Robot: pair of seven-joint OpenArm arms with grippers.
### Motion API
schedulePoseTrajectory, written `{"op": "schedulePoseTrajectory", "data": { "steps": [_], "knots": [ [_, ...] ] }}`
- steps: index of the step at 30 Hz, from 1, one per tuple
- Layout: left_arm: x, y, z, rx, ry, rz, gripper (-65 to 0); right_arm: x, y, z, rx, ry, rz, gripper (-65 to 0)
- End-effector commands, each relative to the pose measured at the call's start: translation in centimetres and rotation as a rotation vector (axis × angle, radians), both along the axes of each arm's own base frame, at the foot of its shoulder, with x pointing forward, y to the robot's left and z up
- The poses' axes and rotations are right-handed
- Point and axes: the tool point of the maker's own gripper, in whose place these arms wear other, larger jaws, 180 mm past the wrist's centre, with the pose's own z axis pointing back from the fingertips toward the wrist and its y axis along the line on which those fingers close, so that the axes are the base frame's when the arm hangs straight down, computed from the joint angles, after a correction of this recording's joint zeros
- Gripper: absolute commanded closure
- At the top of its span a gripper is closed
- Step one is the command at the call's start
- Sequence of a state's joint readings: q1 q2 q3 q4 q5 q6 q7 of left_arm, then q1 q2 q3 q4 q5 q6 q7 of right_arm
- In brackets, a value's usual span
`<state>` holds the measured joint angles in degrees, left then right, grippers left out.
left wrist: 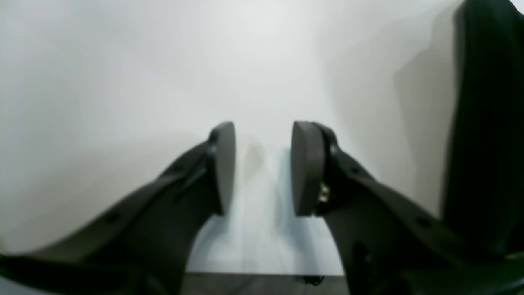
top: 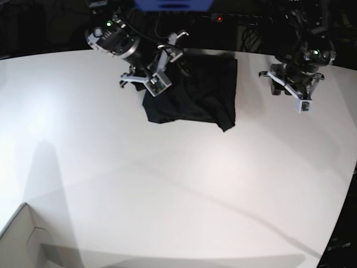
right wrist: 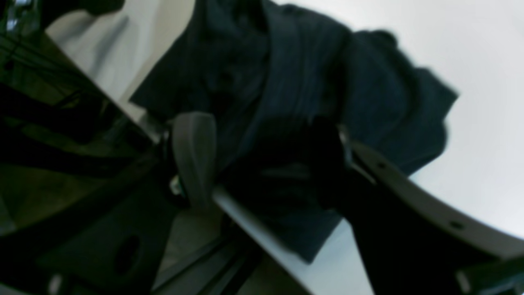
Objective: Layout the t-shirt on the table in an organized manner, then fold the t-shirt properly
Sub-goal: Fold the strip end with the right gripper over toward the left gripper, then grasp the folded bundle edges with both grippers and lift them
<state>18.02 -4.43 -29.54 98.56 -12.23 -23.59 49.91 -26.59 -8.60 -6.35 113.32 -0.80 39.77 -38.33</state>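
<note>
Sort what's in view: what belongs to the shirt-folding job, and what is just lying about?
Part of the job:
- t-shirt, bunched at the far edge
- table
- right claw, open, above the shirt
- left claw, open, empty

Just lying about:
- white box corner
- blue object behind the table
</note>
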Motion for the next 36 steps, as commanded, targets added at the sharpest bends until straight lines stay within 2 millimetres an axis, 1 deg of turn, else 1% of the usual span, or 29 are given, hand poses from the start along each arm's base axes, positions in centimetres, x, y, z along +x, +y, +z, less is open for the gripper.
{"op": "schedulePoseTrajectory", "data": {
  "steps": [1,7,9,11,14,17,18,20,22,24,26,28,29,30,34,36],
  "knots": [
    [0.8,0.2,1.0,0.007,-0.04,-0.003,-22.6,0.2,0.6,0.9,0.042,-0.024,-0.003,-37.3],
    [0.8,0.2,1.0,0.007,-0.04,-0.003,-22.6,0.2,0.6,0.9,0.042,-0.024,-0.003,-36.9],
    [0.8,0.2,1.0,0.007,-0.04,-0.003,-22.6,0.2,0.6,0.9,0.042,-0.024,-0.003,-34.0],
    [0.7,0.2,0.9,0.007,-0.039,-0.003,-22.6,0.1,1.2,1.0,0.05,-0.026,0.013,-27.2],
    [0.7,0.2,0.9,0.007,-0.037,-0.003,-22.6,-0.2,2.0,1.1,0.059,-0.022,0.037,-14.3],
    [0.6,0.3,0.9,0.008,-0.036,-0.001,-22.6,-0.7,2.8,0.7,0.068,-0.004,0.058,-1.6],
    [0.5,0.4,0.9,0.009,-0.035,0.002,-22.6,-0.8,2.9,0.6,0.07,-0.001,0.063,0.0],
    [0.4,1.4,1.2,0.019,-0.042,0.033,-22.6,-0.9,3.0,0.7,0.072,-0.002,0.065,0.0],
    [0.4,2.3,1.7,0.031,-0.053,0.055,-22.6,-1.0,3.8,1.1,0.086,-0.01,0.085,0.0],
    [0.4,2.8,2.0,0.04,-0.061,0.066,-22.6,-1.3,5.2,1.8,0.108,-0.023,0.122,0.0],
    [0.4,2.8,2.5,0.049,-0.07,0.063,-22.6,-1.7,6.8,2.6,0.132,-0.04,0.168,0.0],
    [0.5,3.4,3.2,0.063,-0.088,0.076,-22.6,-2.2,8.3,3.3,0.153,-0.054,0.213,0.0],
    [0.5,3.6,3.5,0.068,-0.096,0.083,-22.6,-2.1,9.1,4.0,0.162,-0.077,0.24,0.0],
    [0.5,3.9,3.6,0.072,-0.098,0.088,-22.6,-2.0,9.5,4.3,0.162,-0.089,0.255,0.0],
    [0.4,4.0,3.7,0.076,-0.1,0.088,-22.6,-1.7,9.8,4.6,0.164,-0.105,0.268,0.0],
    [0.3,4.0,3.6,0.076,-0.096,0.088,-22.6,-1.1,9.8,5.0,0.164,-0.125,0.269,0.0]
  ]
}}
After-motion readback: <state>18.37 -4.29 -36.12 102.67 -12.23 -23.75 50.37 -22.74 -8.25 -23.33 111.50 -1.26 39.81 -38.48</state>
